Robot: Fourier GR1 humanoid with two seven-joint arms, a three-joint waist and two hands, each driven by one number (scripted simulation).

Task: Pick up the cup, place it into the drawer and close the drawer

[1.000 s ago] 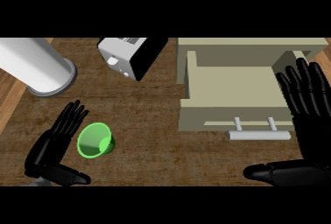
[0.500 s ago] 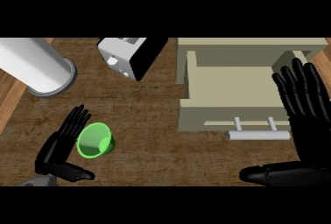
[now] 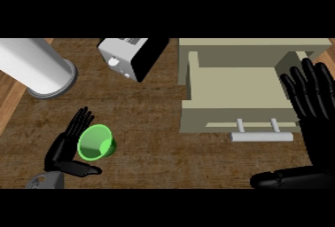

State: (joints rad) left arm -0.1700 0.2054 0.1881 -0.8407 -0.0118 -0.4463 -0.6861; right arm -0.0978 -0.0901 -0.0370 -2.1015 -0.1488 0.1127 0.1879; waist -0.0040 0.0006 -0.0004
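Task barely started, as we judge it: the green cup (image 3: 97, 142) sits on the counter (image 3: 157, 111), standing upright with its mouth facing up, well apart from the drawer (image 3: 235, 95). We see the left hand just beside the cup, fingers straight and spread along its left rim, thumb sticking out below; it's wide open and nothing is gripped. Whether the fingers touch the cup we can't tell. The right hand (image 3: 313, 115) shows at the right edge over the drawer's side, fingers straight and up, holding nothing, resting. The drawer is pulled out, tray bare, handle (image 3: 262, 136) facing us. What's left: closing the fingers on the cup, lifting, carrying it across to the drawer, releasing, then pushing the drawer shut. A toaster (image 3: 131, 57) and a white cylinder (image 3: 36, 66) stand at the back, out of the way.
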